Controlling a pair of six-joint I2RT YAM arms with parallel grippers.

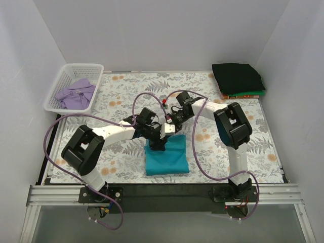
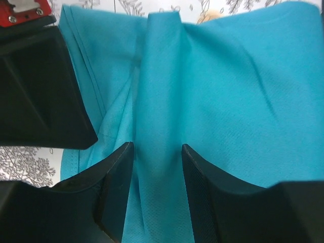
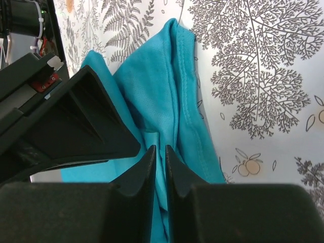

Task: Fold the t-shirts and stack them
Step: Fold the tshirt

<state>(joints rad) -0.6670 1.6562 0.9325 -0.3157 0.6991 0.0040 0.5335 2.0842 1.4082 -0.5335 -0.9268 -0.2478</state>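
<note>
The teal t-shirt (image 1: 168, 158) lies folded into a rectangle on the floral cloth at front centre. My left gripper (image 1: 159, 144) stands on its far edge, the jaws closed partway on a raised ridge of teal cloth (image 2: 243, 91) that fills the gap at my left gripper (image 2: 158, 152). My right gripper (image 1: 170, 129) is beside it at the same far edge, its jaws (image 3: 159, 152) pinched nearly together on a thin fold of the teal t-shirt (image 3: 152, 86). The lavender t-shirt (image 1: 76, 93) lies crumpled in the basket. The black t-shirt (image 1: 237, 77) lies folded at the back right.
The white lattice basket (image 1: 68, 70) stands at the back left. Under the black t-shirt, green and orange-red edges (image 1: 248, 94) of a stack show. The floral table cloth (image 1: 283, 152) covers the table between white walls; the two arms cross close together over the centre.
</note>
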